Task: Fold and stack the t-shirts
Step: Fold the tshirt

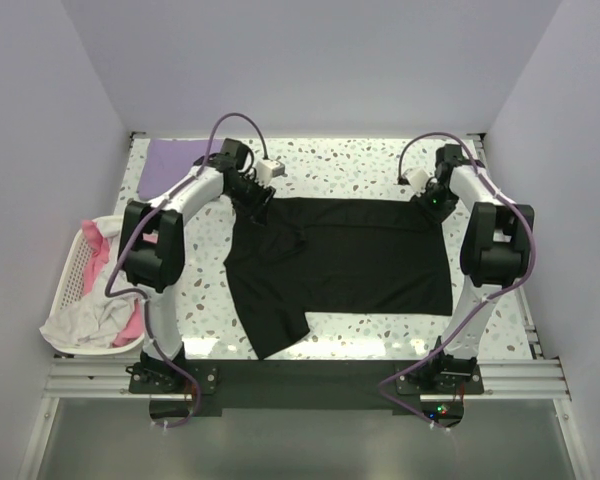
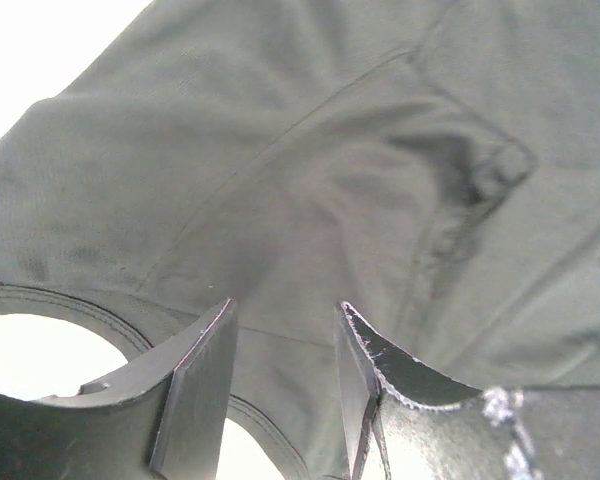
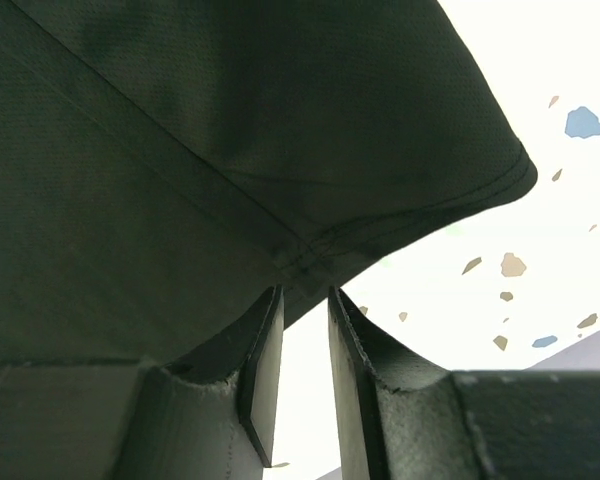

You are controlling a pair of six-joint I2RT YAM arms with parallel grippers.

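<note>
Item under inspection: one black shirt (image 1: 350,255), lying spread on the speckled table (image 1: 360,165). It occupies the middle of the surface, running from near the left arm's side across to the right arm's side. Except for one sleeve, it is clear of the near edge and a little short of the far edge. One sleeve projects toward the near edge at the shirt's near-left corner. The cloth at the far-left corner is bunched and creased; the rest lies mostly flat.

Left gripper (image 1: 255,197): positioned over the shirt's far-left corner. The left wrist view shows its fingers (image 2: 195,390) standing well apart, released, with dark cloth filling the gap beyond them. A curved seamed edge of the shirt passes under the fingers on that side.

Right gripper (image 1: 432,203): positioned at the shirt's far-right corner. The right wrist view shows its fingers (image 3: 265,370) drawn close, with a narrow slit between them through which bare table shows. The stitched hem runs right at the fingertips. Whether the tips pinch that hem cannot be told.

Other items: a purple cloth (image 1: 170,160) lies flat at the far-left corner of the table, apart from the shirt. A white basket (image 1: 68,275) sits off the left edge, holding white and pink garments (image 1: 95,315) that spill over its rim.
</note>
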